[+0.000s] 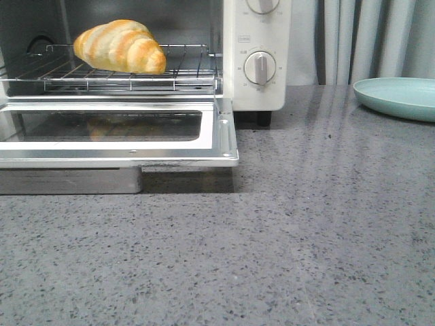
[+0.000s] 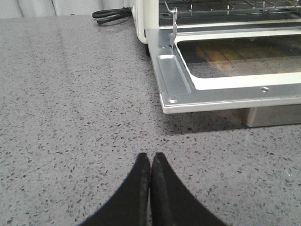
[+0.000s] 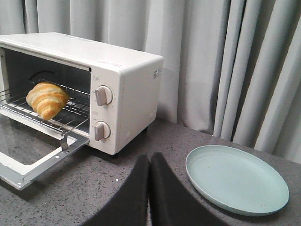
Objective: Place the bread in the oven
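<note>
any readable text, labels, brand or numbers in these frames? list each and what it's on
None legible.
oven: small grey print above each dial, too small to read.
Scale marks around the dials: blurred, no numbers readable.
Small marking on the oven's side near its top corner: unreadable.
bread, plate, countertop: no text.

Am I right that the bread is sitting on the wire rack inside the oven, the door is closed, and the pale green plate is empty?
Not quite: the door is open, folded down flat, as the front view shows. The rest holds: the bread sits on the wire rack inside the oven, and the pale green plate is empty.
</note>
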`<state>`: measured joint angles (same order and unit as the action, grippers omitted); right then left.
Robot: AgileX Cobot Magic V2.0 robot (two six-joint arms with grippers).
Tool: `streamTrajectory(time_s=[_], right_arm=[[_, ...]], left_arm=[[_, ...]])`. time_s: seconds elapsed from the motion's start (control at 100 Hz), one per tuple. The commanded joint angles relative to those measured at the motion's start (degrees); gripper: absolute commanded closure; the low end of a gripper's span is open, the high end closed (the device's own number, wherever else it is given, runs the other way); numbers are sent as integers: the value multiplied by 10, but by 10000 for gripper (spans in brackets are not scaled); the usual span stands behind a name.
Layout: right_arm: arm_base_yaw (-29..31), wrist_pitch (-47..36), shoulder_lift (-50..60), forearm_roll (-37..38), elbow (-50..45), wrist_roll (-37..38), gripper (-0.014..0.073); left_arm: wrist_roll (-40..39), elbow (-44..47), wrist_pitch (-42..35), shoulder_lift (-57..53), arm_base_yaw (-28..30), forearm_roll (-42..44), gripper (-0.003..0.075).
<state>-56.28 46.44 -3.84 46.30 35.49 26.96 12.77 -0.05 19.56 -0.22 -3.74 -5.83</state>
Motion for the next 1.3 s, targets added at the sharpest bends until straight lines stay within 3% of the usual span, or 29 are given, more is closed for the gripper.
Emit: streamTrajectory(time_s=[0.0, 0.12, 0.25, 0.41, 0.54, 0.89, 1.09, 1.29], right_arm=[[3, -20, -10, 26, 11, -1, 643], [3, 72, -10, 69, 11, -1, 643], [3, 71, -7, 71, 0, -1, 643], [6, -56, 5, 103, -53, -1, 643], [56, -163, 7, 99, -97, -1, 643], [299, -267, 7, -188, -225, -9, 643], [418, -441, 7, -286, -324, -155, 643], [488, -482, 7, -411, -369, -326, 643]], left_arm=[[-6, 14, -30, -17, 3, -1, 741], [-6, 14, -30, -17, 3, -1, 741], [-6, 14, -30, -17, 3, -1, 741], [-6, 14, -30, -17, 3, -1, 741], [-6, 14, -30, -17, 3, -1, 741], [-6, 14, -30, -17, 3, -1, 741], [-6, 14, -30, -17, 3, -1, 741], [-6, 14, -30, -17, 3, -1, 741]])
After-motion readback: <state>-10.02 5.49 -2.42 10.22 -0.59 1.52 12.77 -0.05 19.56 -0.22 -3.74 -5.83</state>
